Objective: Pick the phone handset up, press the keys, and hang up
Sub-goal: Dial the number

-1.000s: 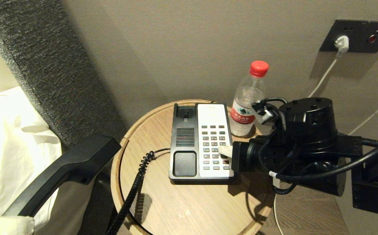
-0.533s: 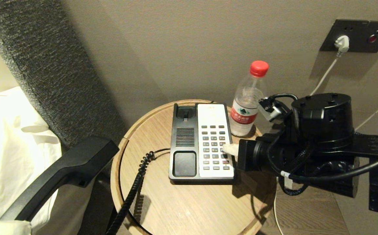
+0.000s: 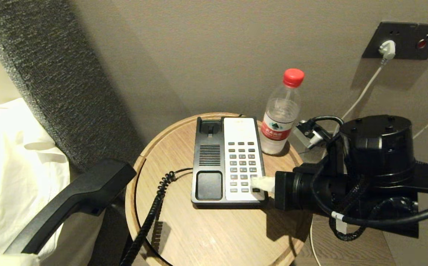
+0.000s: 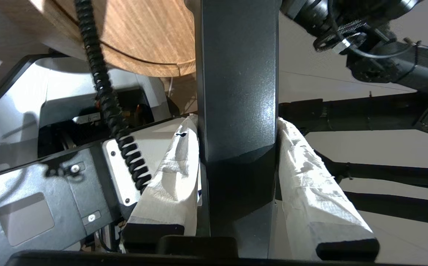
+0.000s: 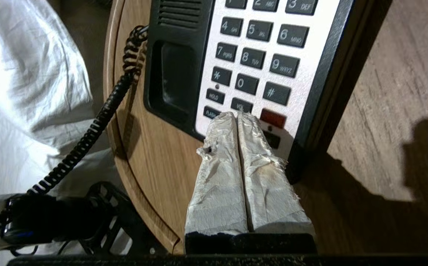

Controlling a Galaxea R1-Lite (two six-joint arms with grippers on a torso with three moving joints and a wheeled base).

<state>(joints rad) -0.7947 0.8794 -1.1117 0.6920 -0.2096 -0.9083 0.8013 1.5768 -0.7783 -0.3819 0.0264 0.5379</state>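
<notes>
Left hand [image 4: 236, 173] is clamped on the phone handset [image 3: 69, 201] — held off the desk's [image 3: 214, 236] left edge, coiled cord [image 3: 151, 218] trailing back to the phone base [image 3: 228, 162]; right hand [image 5: 238, 120] has its taped fingers pressed together, tips over the keypad's bottom rows near the red key [image 5: 273, 118]; water bottle [image 3: 281, 114] stands just right of the base.
</notes>
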